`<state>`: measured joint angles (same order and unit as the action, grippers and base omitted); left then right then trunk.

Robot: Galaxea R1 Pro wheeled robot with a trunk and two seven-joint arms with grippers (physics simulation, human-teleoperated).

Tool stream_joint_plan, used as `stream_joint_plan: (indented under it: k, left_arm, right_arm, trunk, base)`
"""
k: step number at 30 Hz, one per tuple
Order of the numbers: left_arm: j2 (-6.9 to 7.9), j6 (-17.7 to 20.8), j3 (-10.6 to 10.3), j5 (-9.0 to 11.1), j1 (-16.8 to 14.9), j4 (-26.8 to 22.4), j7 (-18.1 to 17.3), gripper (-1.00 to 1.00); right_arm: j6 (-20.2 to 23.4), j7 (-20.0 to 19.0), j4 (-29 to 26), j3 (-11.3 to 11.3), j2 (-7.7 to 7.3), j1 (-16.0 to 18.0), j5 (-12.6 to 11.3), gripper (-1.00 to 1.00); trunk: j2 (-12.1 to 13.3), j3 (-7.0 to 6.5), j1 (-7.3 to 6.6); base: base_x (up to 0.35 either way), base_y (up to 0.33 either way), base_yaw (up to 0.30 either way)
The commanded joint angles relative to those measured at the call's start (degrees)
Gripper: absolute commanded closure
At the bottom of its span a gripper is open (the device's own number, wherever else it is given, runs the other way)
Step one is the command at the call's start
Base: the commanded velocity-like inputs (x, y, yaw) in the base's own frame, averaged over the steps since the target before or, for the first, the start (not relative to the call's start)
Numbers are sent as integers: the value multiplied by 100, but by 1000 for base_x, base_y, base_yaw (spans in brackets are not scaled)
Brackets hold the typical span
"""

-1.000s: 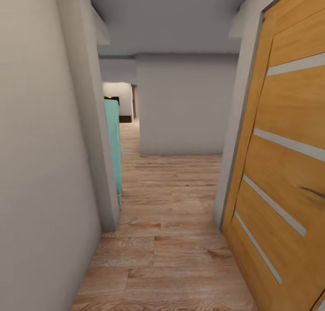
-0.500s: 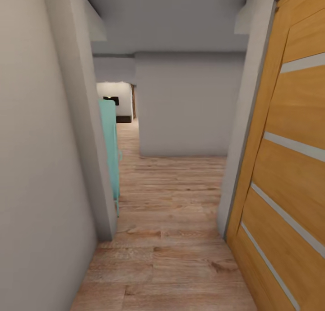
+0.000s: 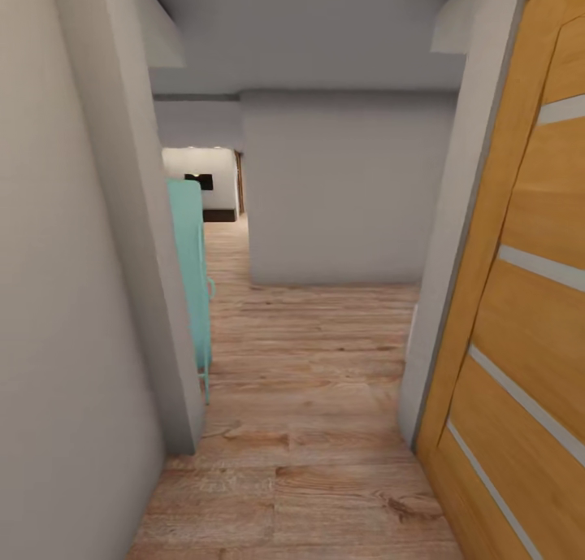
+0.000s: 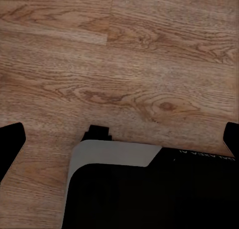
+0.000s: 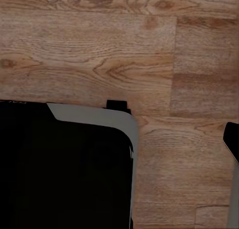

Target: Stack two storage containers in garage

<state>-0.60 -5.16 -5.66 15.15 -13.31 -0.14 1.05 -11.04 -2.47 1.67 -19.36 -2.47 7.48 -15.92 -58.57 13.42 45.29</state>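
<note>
Now left fingers [image 4: 119, 139] spread wide, empty above wood floor [image 4: 124, 64] — right fingers' [image 5: 231, 139] state unclear.

Supporting surface: a wood plank floor [image 3: 309, 430], light brown with visible grain and knots, running the length of a narrow corridor. Grey walls [image 3: 349, 194] meet it on both sides and at the far end. A turquoise piece of furniture [image 3: 193, 275] stands on it beside the left wall corner. Both wrist views show the same planks [image 4: 139, 69] beneath the robot's black, grey-edged base [image 5: 64, 169].
</note>
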Motion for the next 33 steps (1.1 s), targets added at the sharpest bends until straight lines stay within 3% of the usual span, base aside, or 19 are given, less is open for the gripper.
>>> stream_joint_plan:
  k: [1, 33]
  left_arm:
    - [-2, -20, -49, 49, -5, 6, 11, -100]
    - [3, -29, -54, 49, -5, 14, 11, -100]
  right_arm:
    - [-29, -24, 18, -42, 1, 8, -60, -100]
    - [3, -21, 18, -42, 10, 8, -67, -100]
  trunk:
    - [-4, 7, 4]
    - [-4, 7, 4]
  base:
    - [322, 0, 0]
    - [322, 0, 0]
